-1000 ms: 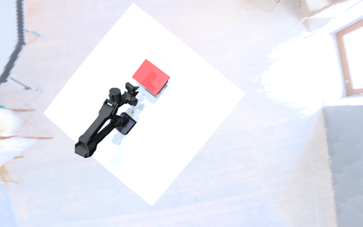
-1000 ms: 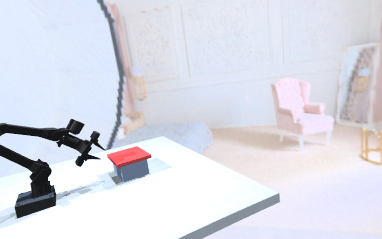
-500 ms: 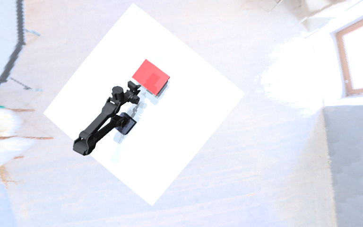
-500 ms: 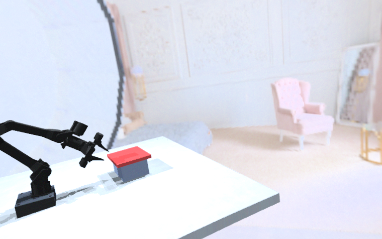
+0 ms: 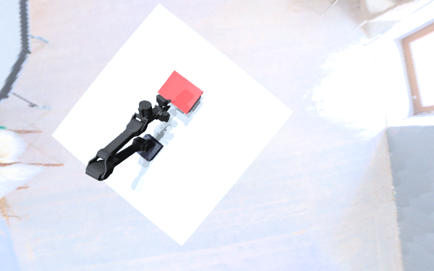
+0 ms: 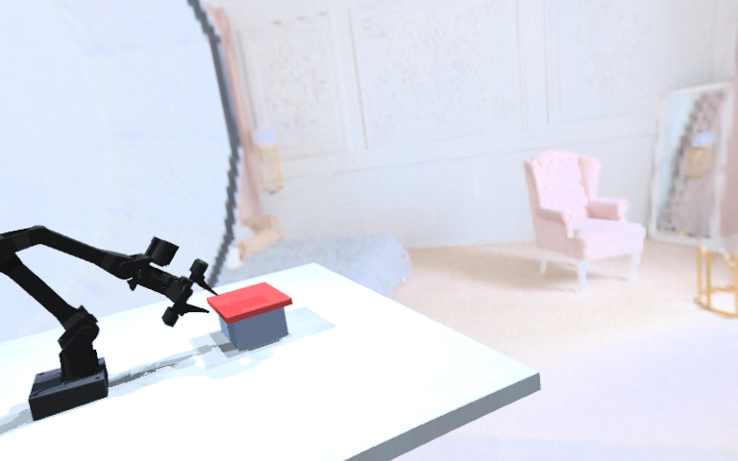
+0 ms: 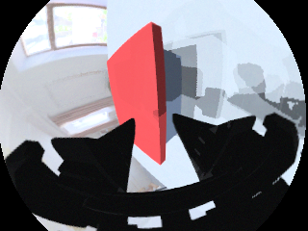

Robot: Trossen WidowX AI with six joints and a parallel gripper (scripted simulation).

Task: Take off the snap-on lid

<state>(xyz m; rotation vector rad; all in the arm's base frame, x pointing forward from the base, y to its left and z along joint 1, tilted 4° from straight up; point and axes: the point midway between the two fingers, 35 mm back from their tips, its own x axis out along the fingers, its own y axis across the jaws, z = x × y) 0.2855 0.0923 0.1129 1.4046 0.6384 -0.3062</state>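
Exterior view: the black fingers (image 6: 206, 301) stand about half apart, holding nothing, one tip above and one below the near edge of the red lid (image 6: 250, 301). The lid sits closed on the grey-blue storage box (image 6: 256, 327), just ahead of the fingers on the white counter (image 6: 348, 391). No writing is readable anywhere.

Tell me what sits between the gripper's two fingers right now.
The near edge of the red lid, seen edge-on in the wrist view between the open gripper fingers. They straddle it without touching; the lid sits on the grey-blue box.
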